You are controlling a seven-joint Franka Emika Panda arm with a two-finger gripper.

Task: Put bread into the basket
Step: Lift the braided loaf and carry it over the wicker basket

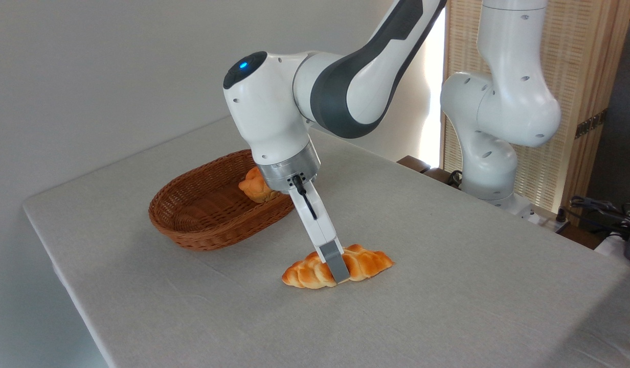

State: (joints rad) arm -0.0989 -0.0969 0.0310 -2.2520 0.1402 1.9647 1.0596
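The bread (366, 263) lies on the grey-clothed bench (448, 306), nearest the camera and well clear of the basket. The gripper (339, 271) reaches down over its middle; one grey finger (337, 266) crosses the loaf's near side, the other is hidden, so whether the jaws are clamped cannot be told. Farther back sits the basket (192, 225), with a small bun (254, 186) inside.
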